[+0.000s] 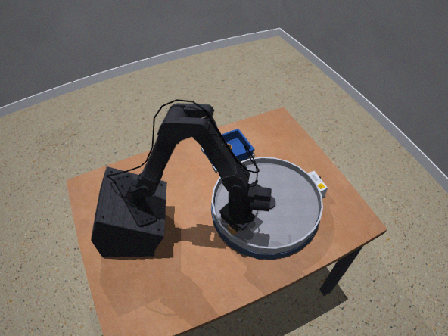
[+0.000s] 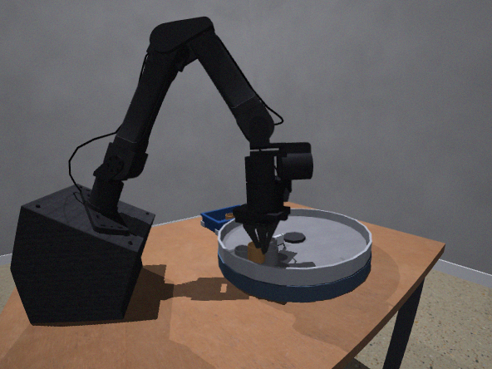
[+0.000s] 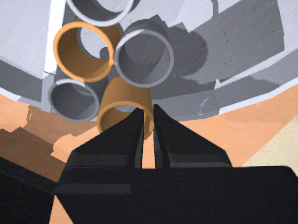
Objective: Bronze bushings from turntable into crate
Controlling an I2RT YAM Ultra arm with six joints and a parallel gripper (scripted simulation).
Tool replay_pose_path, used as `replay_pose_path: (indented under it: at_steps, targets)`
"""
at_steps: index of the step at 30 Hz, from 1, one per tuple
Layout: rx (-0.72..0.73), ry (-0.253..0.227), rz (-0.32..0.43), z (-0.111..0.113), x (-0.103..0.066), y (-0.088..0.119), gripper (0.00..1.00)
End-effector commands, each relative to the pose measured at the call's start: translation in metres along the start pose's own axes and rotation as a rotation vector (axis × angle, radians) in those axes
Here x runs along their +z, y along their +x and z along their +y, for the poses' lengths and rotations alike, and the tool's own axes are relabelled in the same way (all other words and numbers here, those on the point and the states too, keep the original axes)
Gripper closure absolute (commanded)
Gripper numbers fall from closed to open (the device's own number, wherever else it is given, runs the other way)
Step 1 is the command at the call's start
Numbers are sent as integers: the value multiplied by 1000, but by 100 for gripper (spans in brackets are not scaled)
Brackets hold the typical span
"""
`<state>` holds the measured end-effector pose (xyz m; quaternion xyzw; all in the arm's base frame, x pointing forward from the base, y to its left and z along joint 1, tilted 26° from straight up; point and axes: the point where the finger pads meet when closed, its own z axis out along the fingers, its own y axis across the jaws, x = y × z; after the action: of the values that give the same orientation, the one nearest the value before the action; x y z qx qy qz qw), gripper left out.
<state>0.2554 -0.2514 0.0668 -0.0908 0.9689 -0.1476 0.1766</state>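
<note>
My gripper is shut on the near wall of a bronze bushing, which looks slightly raised near the turntable's rim. Another bronze bushing stands on the turntable. Steel bushings stand around it: one to the right, one just below it and one at the top edge. The blue crate is behind the turntable, with a bronze bushing in view inside. The arm hides the fingertips in the top view.
The turntable has a raised grey wall, and a dark disc lies at its middle. A white box with a yellow label sits against its far right side. The robot's black base stands at the left of the table.
</note>
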Motion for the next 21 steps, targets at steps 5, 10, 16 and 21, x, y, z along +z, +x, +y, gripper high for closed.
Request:
replay_pose_path:
  at_steps: [5,10,16,21]
  targets:
    - [-4,17,-26,-9,-51,-7,100]
    - [-4,17,-25,-9,-62,-6,100]
    - [-8,16,-27,-8,-63,-7,100]
    - [-8,16,-27,-8,-63,-7,100]
